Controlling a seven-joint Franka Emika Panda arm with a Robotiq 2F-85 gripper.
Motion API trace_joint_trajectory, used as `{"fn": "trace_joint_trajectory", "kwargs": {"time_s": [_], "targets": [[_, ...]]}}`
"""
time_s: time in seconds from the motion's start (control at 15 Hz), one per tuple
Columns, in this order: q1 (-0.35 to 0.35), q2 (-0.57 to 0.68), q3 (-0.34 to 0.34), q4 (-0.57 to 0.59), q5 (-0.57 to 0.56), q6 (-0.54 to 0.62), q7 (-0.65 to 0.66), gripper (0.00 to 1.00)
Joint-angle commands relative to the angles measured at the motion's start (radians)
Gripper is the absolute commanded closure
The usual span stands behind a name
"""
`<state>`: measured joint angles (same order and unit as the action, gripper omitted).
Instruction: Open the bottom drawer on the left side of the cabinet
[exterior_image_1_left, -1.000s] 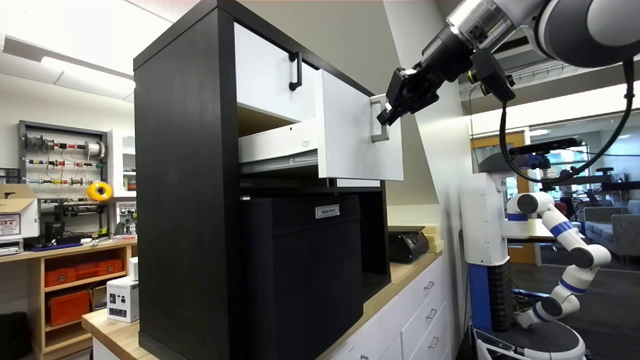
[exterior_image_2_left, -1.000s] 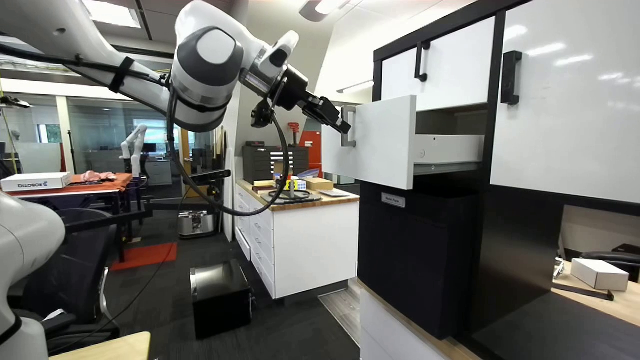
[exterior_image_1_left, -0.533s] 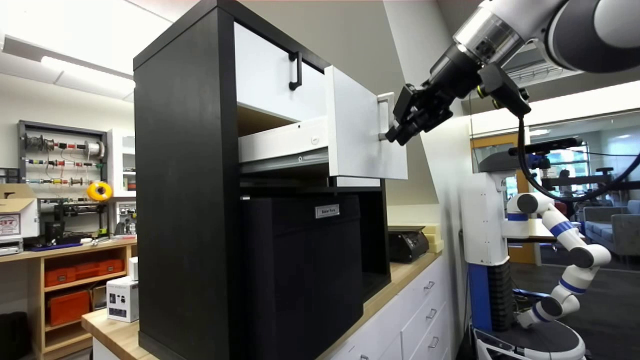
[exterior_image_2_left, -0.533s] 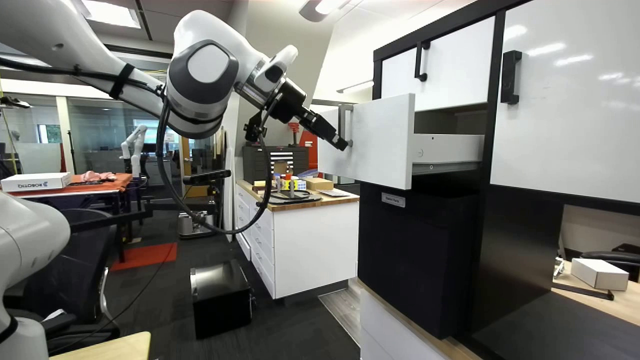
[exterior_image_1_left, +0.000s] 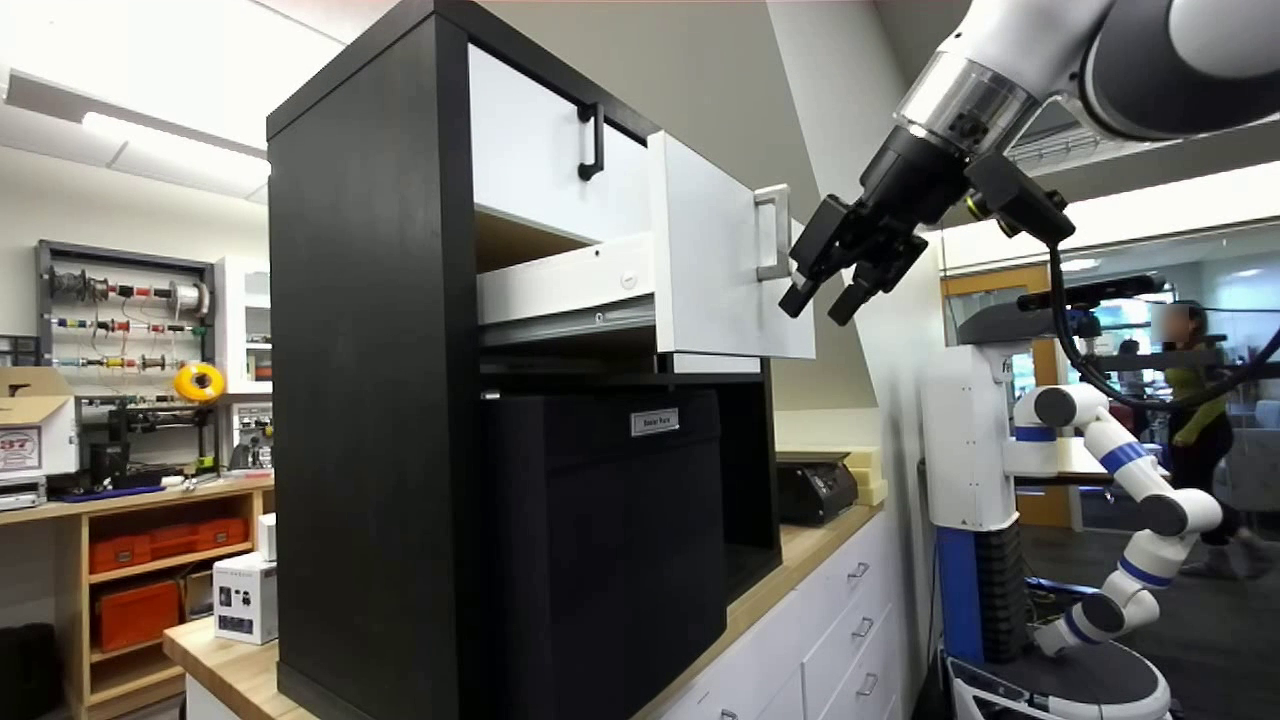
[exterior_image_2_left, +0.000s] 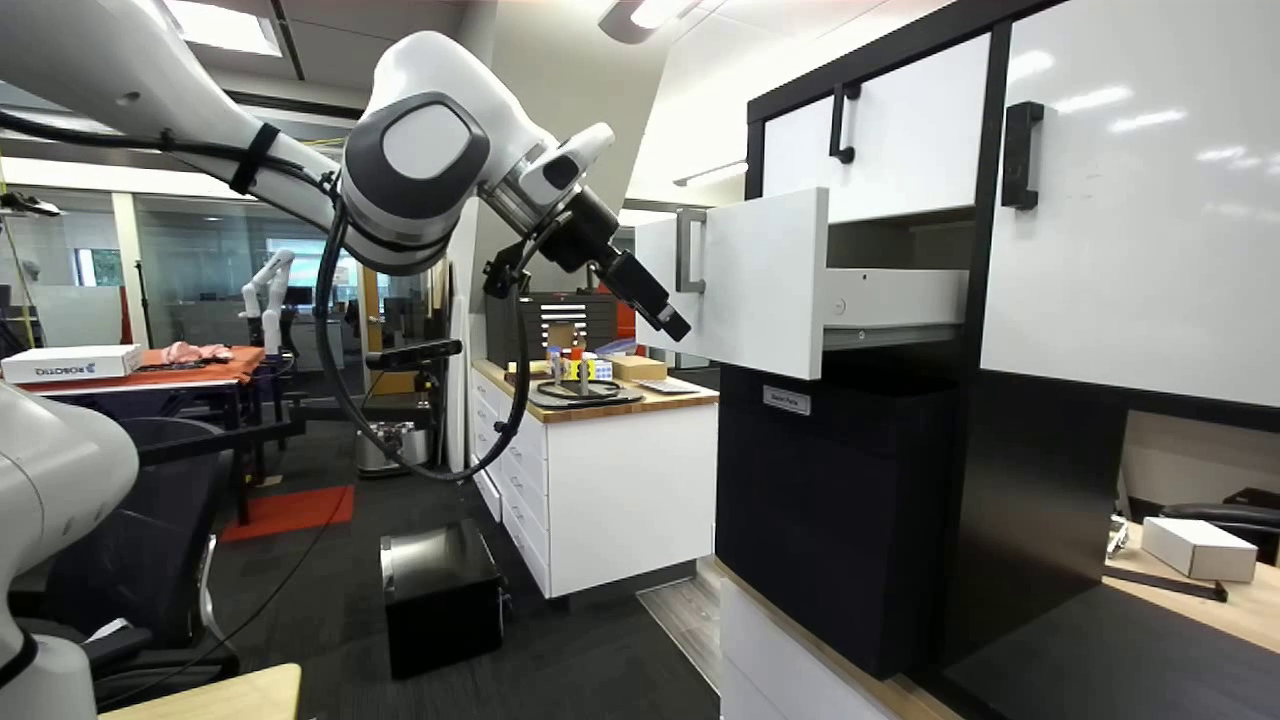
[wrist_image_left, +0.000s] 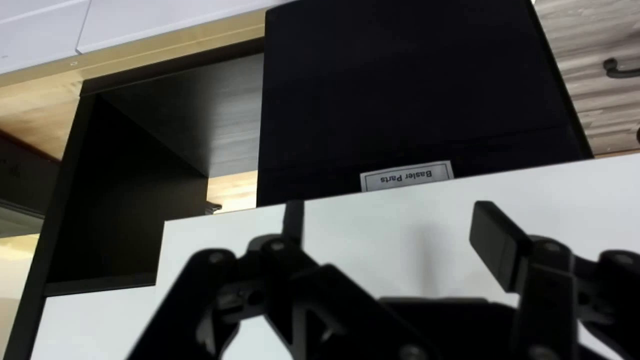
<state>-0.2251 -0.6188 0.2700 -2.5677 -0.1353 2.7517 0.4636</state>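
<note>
The bottom drawer (exterior_image_1_left: 705, 260) is pulled partway out of the black cabinet (exterior_image_1_left: 365, 380), its white side and metal runner showing. In an exterior view, its white front (exterior_image_2_left: 765, 285) carries a silver-grey handle (exterior_image_2_left: 685, 250). My gripper (exterior_image_1_left: 820, 302) stands open in front of the drawer front, its fingertips just below the handle and apart from it, with nothing held. From the side, the gripper (exterior_image_2_left: 675, 322) points down toward the front's lower part. In the wrist view, the spread gripper (wrist_image_left: 390, 225) has the white front (wrist_image_left: 360, 225) behind it; the handle does not show there.
Above the drawer is a closed white front (exterior_image_1_left: 540, 140) with a black handle. A black bin (exterior_image_1_left: 620, 520) with a label stands below it. A tall white door (exterior_image_2_left: 1130, 240) adjoins on the cabinet. A person (exterior_image_1_left: 1190, 400) stands in the background.
The drawer has come further out, mostly in the first half second. The gripper has moved down off the handle and its closed fingers have spread apart. A person has appeared in the background.
</note>
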Motion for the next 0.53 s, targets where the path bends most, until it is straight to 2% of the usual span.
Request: {"fn": "trace_joint_trajectory", "kwargs": {"time_s": [0.0, 0.2, 0.33, 0.4, 0.47], "targets": [[0.137, 0.060, -0.113, 0.107, 0.094, -0.182, -0.159, 0.00], [0.210, 0.089, -0.181, 0.182, 0.163, -0.339, -0.259, 0.00], [0.211, 0.107, -0.194, 0.226, 0.165, -0.424, -0.280, 0.00], [0.194, 0.074, -0.170, 0.166, 0.141, -0.344, -0.238, 0.00], [0.194, 0.080, -0.174, 0.177, 0.140, -0.354, -0.242, 0.00]]}}
